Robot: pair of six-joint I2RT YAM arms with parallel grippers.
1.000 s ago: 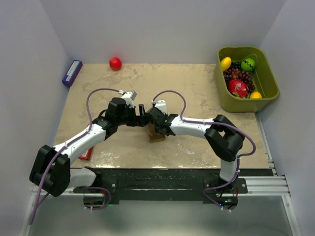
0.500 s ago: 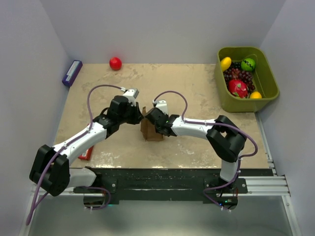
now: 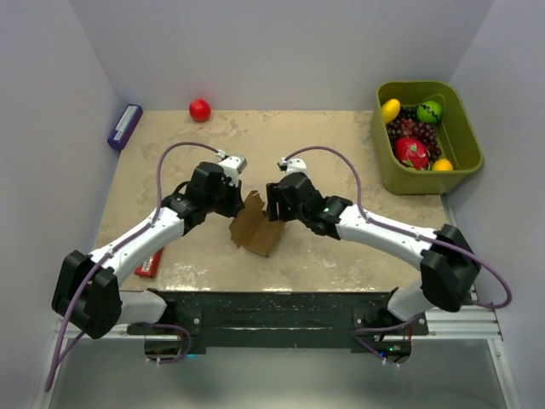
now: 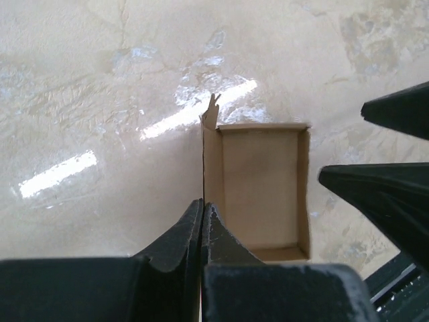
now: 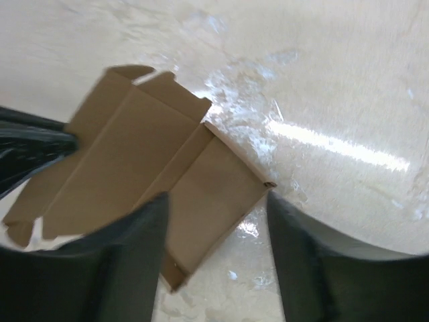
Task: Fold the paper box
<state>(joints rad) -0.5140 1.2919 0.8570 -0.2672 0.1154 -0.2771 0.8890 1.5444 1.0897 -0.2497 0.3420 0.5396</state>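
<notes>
In the centre of the top view, the left gripper [image 4: 202,209] is clamped on one wall of the box [image 3: 254,227]. The right gripper [image 3: 271,204] gapes wide just right of it, holding nothing.

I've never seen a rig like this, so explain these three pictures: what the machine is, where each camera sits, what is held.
These are two robot arms bolted to a table. The wide picture looks down from above; the other two come from cameras on each wrist. The left gripper is shut, pinching one wall of the brown paper box. The right gripper is open, gripping nothing. A red ball and a green bin sit farther back.
</notes>
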